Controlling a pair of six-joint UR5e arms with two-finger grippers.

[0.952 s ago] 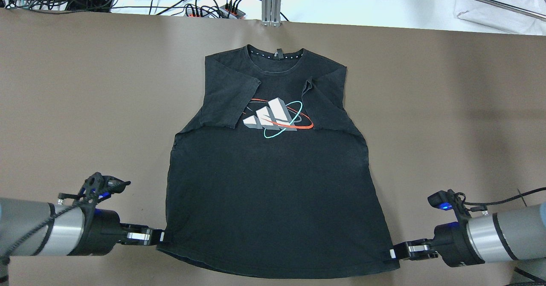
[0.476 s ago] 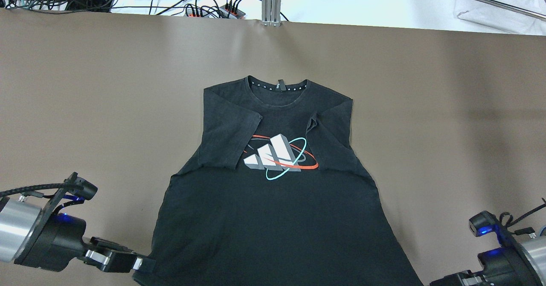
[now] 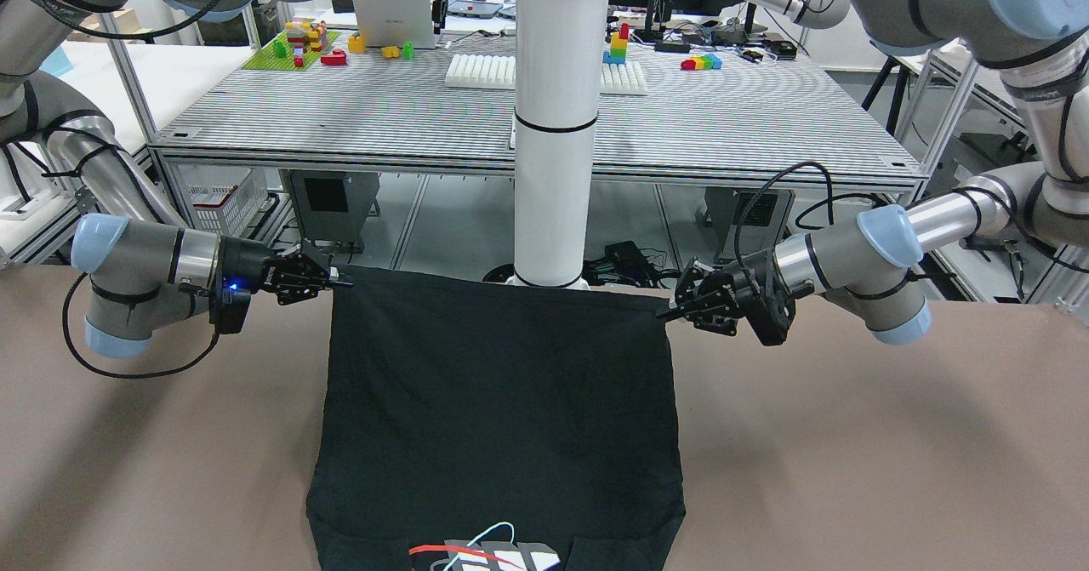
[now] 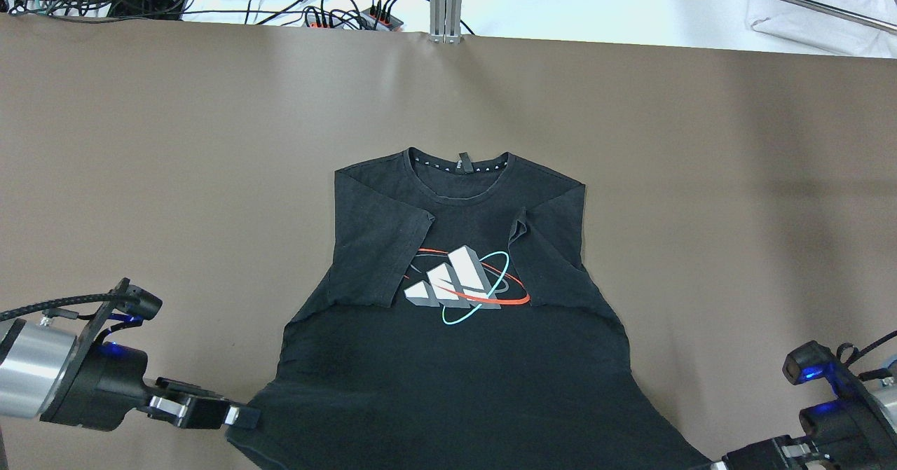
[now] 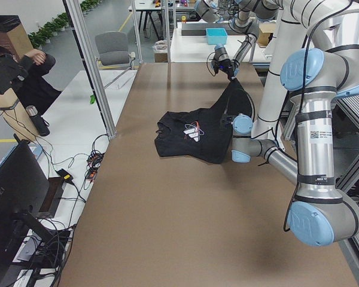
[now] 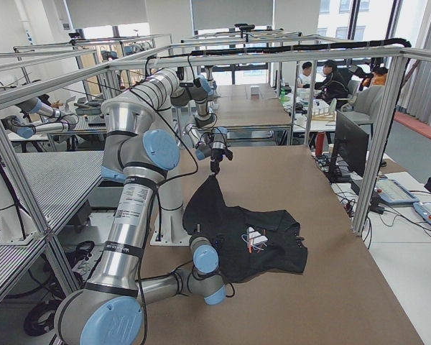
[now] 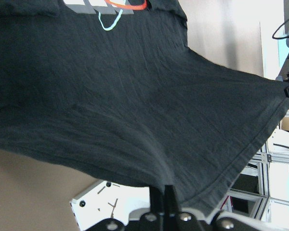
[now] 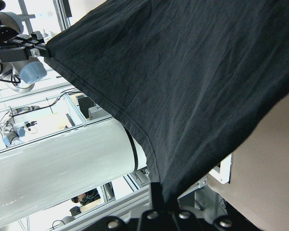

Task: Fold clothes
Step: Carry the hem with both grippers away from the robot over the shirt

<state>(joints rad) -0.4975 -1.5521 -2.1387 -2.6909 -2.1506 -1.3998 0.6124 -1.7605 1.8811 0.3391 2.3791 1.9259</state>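
The clothes are one black T-shirt [image 4: 455, 379] with a white, red and cyan chest print, front up, both sleeves folded inward. Its collar end lies on the brown table. Its hem is lifted and stretched taut between my two grippers at the near edge, as the front-facing view [image 3: 502, 418] shows. My left gripper [image 4: 245, 417] [image 3: 668, 311] is shut on the hem's left corner. My right gripper [image 4: 709, 465] [image 3: 336, 282] is shut on the hem's right corner. Each wrist view shows the hem [image 7: 216, 183] [image 8: 135, 130] pinched between shut fingers.
The brown table cover [image 4: 140, 176] is bare around the shirt. The white pillar [image 3: 553, 128] stands right behind the lifted hem. Cables and power strips [image 4: 336, 8] lie beyond the far edge. A person sits off to the side of the table in the exterior left view [image 5: 24, 78].
Both grippers have pulled back toward the robot and risen with the hem corners. The shirt has slid toward the near edge, and its hem has come off the table.
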